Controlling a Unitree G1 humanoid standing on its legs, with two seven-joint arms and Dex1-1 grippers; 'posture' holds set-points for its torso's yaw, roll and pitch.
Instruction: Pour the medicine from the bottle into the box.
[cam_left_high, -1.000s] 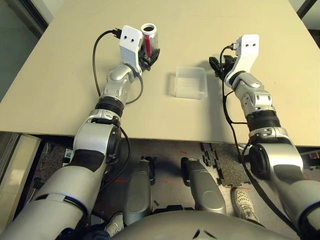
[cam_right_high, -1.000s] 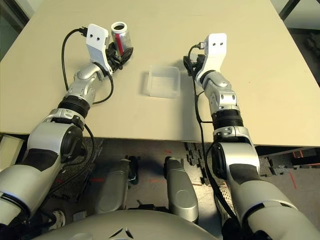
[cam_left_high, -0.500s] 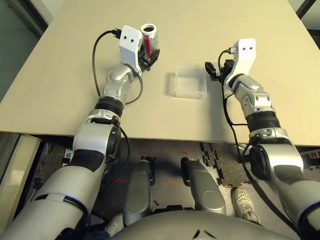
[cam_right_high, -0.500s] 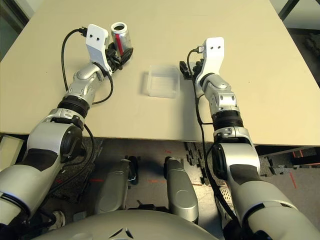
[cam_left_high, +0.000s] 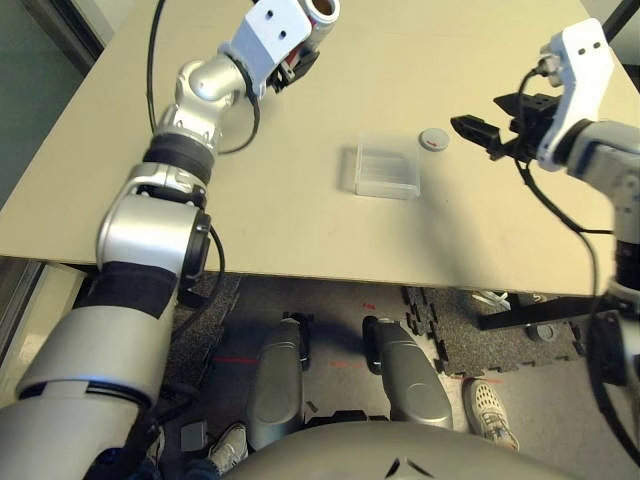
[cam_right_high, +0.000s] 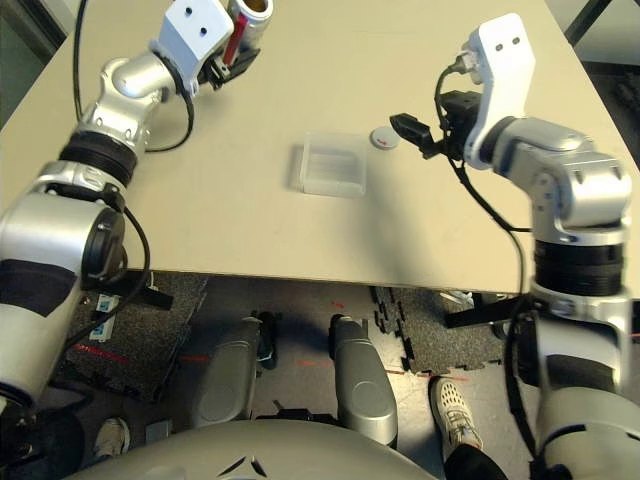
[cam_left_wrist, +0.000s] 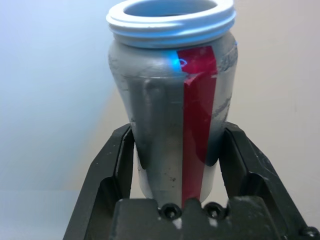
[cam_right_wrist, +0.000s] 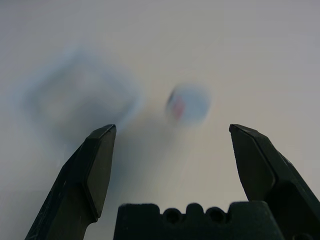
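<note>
My left gripper (cam_left_wrist: 175, 150) is shut on the bottle (cam_left_wrist: 175, 100), a silver-grey cylinder with a red stripe and an open, uncapped mouth. It holds the bottle upright, raised high over the far left of the table (cam_left_high: 322, 10). The box (cam_left_high: 387, 170), a clear shallow square tray, lies on the table's middle. A small round grey cap (cam_left_high: 433, 139) with a red mark lies on the table just off the box's far right corner. My right gripper (cam_right_high: 418, 137) hovers to the right of the cap, open, with nothing between its fingers (cam_right_wrist: 97, 165).
The beige table (cam_left_high: 300, 220) is bare around the box and the cap, with its front edge near me. Black cables run along both wrists. Below the table edge lie floor mats and a shoe.
The left arm has lifted the bottle higher and farther away. The right gripper has opened and pulled back to the right, and the cap now lies on the table beside the box.
</note>
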